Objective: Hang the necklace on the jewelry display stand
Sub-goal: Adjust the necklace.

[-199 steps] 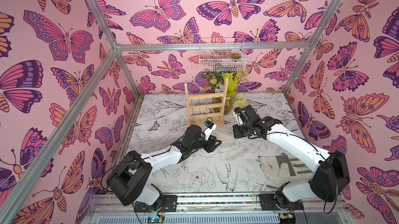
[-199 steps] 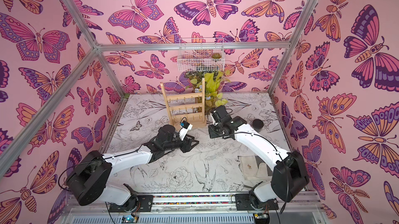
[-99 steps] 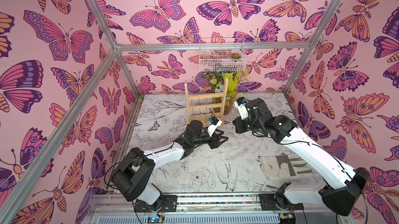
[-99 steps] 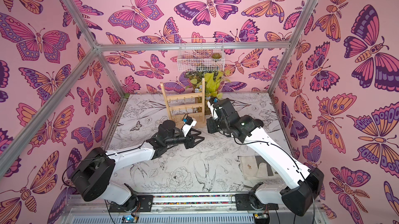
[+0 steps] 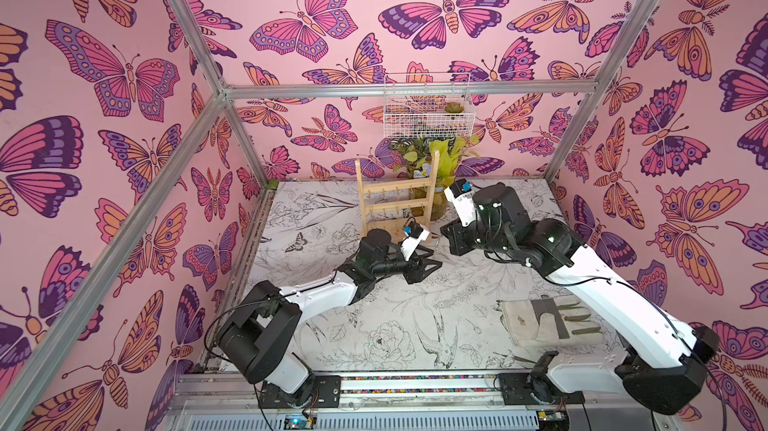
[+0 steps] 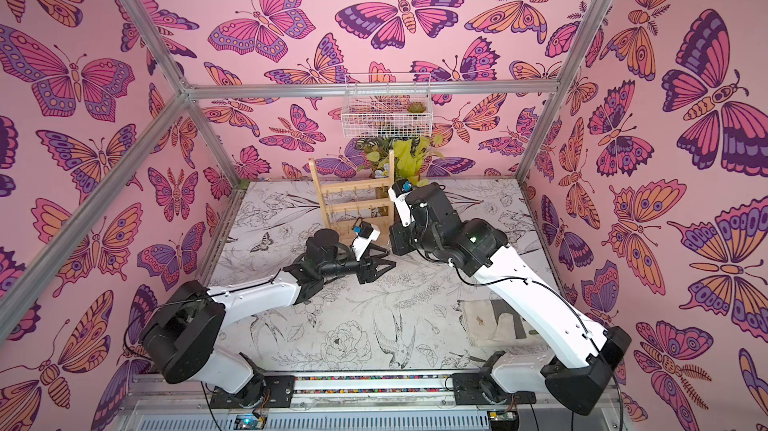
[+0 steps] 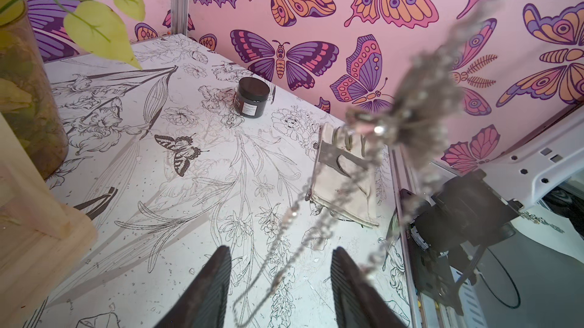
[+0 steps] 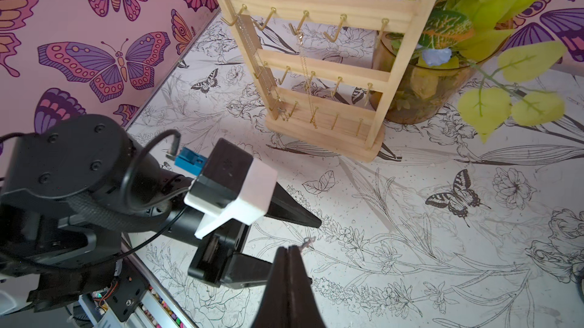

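One necklace (image 7: 292, 214) is in play. It hangs from the right gripper (image 8: 289, 247), whose jaws are pressed together on it, with a wisp of chain showing at the tips. From there the chain drops, blurred in the left wrist view, and its low end runs down between the fingers (image 7: 208, 285) of the left gripper (image 7: 280, 249). That gripper stands part open, close beside the right one and lower; whether the chain touches either finger cannot be told.

Pick-up and lift: done. Hanging: not done. The jewelry display stand (image 8: 347, 68) is ahead of the right gripper, well apart, beyond the left gripper's tips. Two other fine chains (image 8: 306, 64) already hang from its top-bar hooks (image 8: 271, 15); the other hooks look free.

Left to do, by judgement: carry the loop forward, spread it over a free hook, release. A plant vase (image 8: 420, 89) sits just behind the stand.
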### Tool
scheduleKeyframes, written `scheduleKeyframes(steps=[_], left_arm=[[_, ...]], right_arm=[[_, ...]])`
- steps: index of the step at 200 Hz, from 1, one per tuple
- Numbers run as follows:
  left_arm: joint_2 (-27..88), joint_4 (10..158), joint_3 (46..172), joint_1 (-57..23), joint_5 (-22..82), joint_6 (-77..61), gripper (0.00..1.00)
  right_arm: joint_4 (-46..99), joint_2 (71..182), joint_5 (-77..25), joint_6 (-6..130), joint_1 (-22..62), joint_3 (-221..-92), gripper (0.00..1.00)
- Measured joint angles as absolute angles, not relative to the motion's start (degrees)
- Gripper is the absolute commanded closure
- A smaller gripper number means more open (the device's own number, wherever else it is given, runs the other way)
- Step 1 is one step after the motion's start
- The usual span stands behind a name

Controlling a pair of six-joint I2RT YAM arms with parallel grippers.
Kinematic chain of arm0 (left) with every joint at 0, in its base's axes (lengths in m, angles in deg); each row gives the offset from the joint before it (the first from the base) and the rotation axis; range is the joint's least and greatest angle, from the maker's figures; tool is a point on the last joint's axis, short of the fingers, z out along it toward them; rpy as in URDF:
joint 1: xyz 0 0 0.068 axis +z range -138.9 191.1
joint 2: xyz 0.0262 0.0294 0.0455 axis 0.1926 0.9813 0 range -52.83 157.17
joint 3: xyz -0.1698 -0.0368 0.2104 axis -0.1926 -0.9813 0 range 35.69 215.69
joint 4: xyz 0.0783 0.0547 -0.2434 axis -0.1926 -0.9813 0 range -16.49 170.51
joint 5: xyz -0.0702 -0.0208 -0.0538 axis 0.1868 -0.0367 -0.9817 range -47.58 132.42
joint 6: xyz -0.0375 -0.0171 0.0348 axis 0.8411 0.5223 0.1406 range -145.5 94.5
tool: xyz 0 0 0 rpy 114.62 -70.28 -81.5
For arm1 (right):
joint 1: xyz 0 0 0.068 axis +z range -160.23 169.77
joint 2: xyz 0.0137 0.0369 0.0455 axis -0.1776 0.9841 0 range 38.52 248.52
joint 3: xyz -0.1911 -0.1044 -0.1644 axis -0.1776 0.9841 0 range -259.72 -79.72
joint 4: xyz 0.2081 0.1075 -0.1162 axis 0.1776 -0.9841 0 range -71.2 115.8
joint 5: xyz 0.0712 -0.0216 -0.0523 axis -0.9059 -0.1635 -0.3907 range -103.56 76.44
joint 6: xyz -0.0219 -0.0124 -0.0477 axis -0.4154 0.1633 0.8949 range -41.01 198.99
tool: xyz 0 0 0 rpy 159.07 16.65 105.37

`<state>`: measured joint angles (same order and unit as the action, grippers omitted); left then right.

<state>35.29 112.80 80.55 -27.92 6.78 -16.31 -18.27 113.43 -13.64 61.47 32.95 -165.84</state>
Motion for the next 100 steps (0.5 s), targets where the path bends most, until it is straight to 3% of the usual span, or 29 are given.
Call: scheduleKeyframes(steps=[100], left_arm=[[33.43,114.48,80.55,-27.92,8.4,-16.29,0.51]], right_arm=[[-18.45,114.61,-14.07,61.47,34.19,-167.09,1.0]])
